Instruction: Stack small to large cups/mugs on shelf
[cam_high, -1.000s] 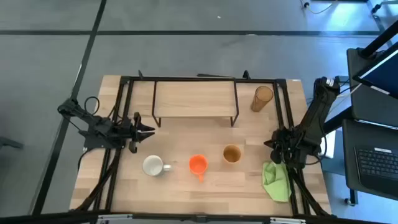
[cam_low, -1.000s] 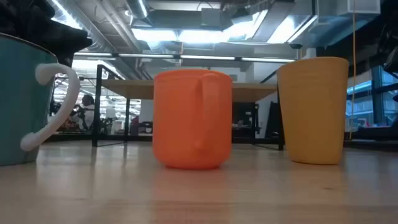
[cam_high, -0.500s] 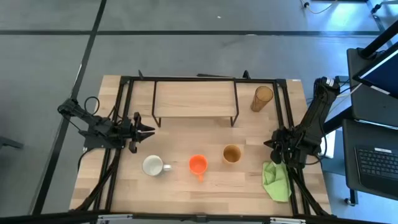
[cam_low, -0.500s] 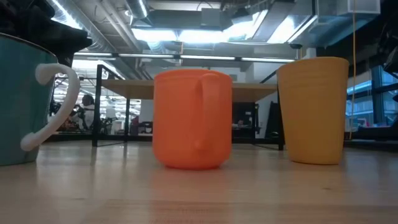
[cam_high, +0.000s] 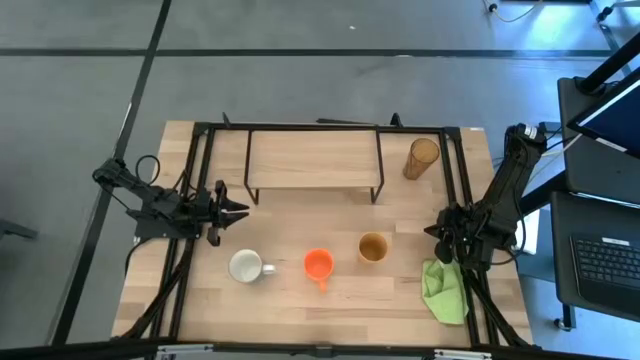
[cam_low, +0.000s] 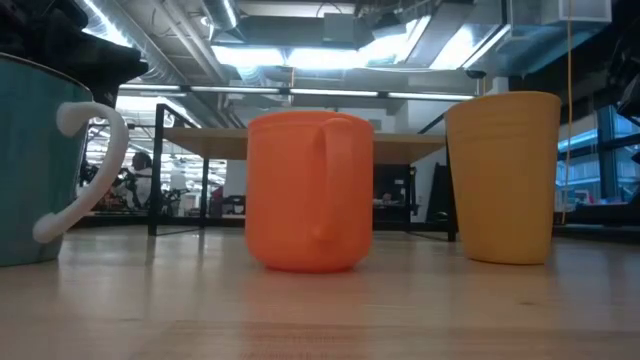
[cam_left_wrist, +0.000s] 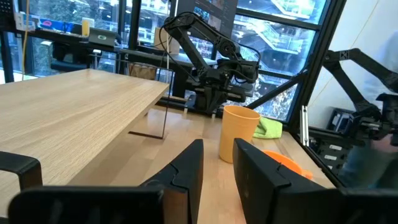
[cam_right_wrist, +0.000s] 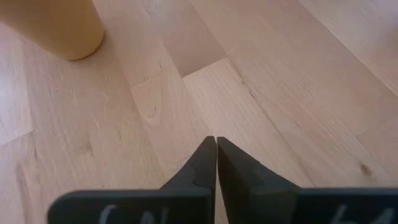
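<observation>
Your right pincer (cam_right_wrist: 216, 144) is pressed closed, empty, just above the table (cam_right_wrist: 261, 74). Your left pincer (cam_left_wrist: 217, 163) holds nothing, slightly parted, beside the shelf (cam_left_wrist: 74, 112).

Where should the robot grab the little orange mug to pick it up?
Probably by the rim, coming straight down from above. The orange mug stands upright and open, so one finger could go inside and one outside. Its handle points toward the table's near edge, so grip a side wall away from it. The white mug and tan cup stand apart from it, leaving room.
</observation>
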